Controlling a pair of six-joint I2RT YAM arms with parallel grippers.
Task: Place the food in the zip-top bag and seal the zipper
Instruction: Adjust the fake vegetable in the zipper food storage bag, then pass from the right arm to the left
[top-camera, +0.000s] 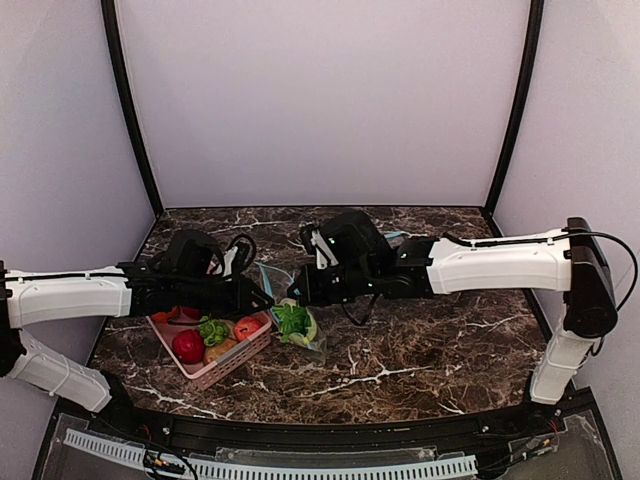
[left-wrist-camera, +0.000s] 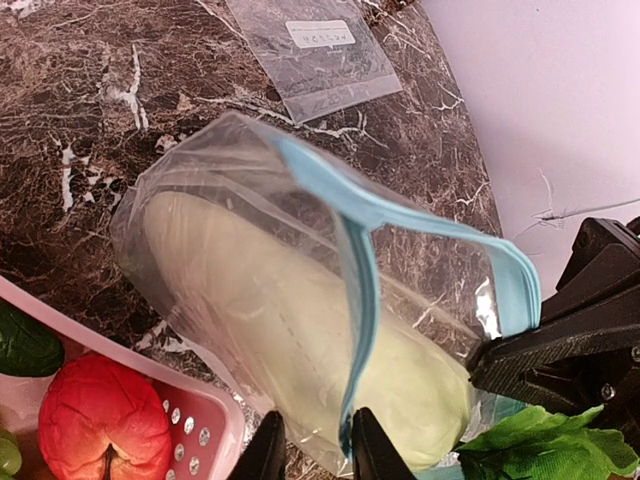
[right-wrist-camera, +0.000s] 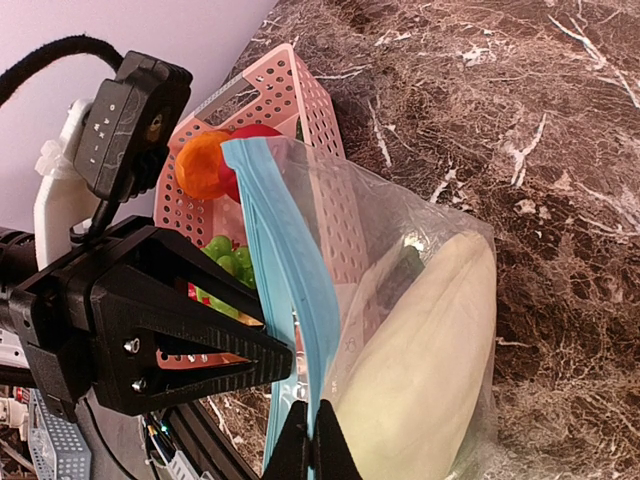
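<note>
The zip-top bag (left-wrist-camera: 250, 250) is held between my two grippers, beside the pink basket. The long pale cabbage piece (left-wrist-camera: 300, 330) is inside it and also shows in the right wrist view (right-wrist-camera: 430, 360). The teal zipper (left-wrist-camera: 360, 290) gapes open. My left gripper (left-wrist-camera: 315, 450) is pinched on the near lip. My right gripper (right-wrist-camera: 312, 440) is shut on the zipper strip (right-wrist-camera: 285, 260) at the mouth's other end. In the top view the left gripper (top-camera: 265, 298) and the right gripper (top-camera: 295, 292) nearly meet. Leafy lettuce (top-camera: 292, 320) lies at the bag's mouth; I cannot tell whether it is inside.
The pink basket (top-camera: 258, 335) stands left of the bag, holding a red round piece (top-camera: 187, 345), a green piece (top-camera: 212, 330) and an orange-red one (top-camera: 247, 326). A second clear bag with a white label (left-wrist-camera: 315, 50) lies flat farther back. Walls enclose the table.
</note>
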